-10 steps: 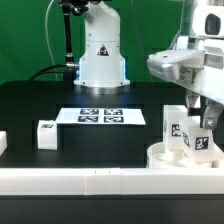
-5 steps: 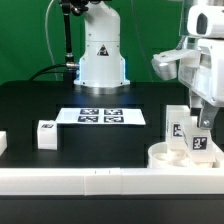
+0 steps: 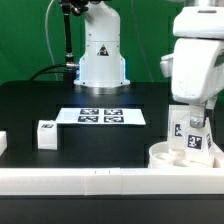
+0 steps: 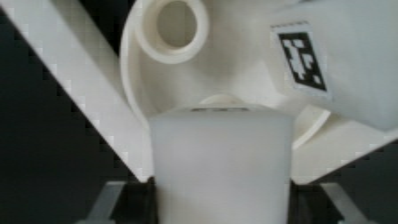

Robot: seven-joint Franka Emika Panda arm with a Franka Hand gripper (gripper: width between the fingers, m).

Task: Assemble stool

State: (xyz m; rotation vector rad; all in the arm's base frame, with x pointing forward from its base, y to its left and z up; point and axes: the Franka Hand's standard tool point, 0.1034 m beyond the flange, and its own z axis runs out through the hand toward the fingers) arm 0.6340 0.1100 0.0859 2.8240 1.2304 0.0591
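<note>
White plastic rail (image 3: 90,180) runs along the front edge of the black counter (image 3: 30,105), closest to where I stand. Just behind it, at the exterior view's right, sits the round seat (image 3: 162,155), its rim touching or almost touching the rail. Two legs stand upright on the seat. The nearer leg (image 3: 204,138) is directly under the arm's wrist (image 3: 195,60), which comes straight down over it, and the jaws are closed on it. In the wrist view that leg (image 4: 214,160) fills the gap between the two grey fingers (image 4: 118,198), one on each side. The second leg (image 3: 177,124) stands just beside it and a little farther back, apart from the jaws, its square tag facing me.

From outside, a gripper finger covers part of the top of the gripped leg, and I cannot see how the leg's foot meets the seat. The wrist view is blurred. It shows only part of the seat (image 4: 222,75), a round hole (image 4: 175,25) in it, and the tagged face of the second leg (image 4: 302,55). The seat's far right side is cut off by the edge of the picture.

Farther left, well apart from the seat, a loose leg (image 3: 46,133) lies on open counter. A white piece (image 3: 2,143) at the left border is mostly cut off, so I cannot tell what it is. Beyond them lies the flat marker board (image 3: 100,116), with bare black counter around it. The arm's base (image 3: 101,55) stands behind that, against a green backdrop.
</note>
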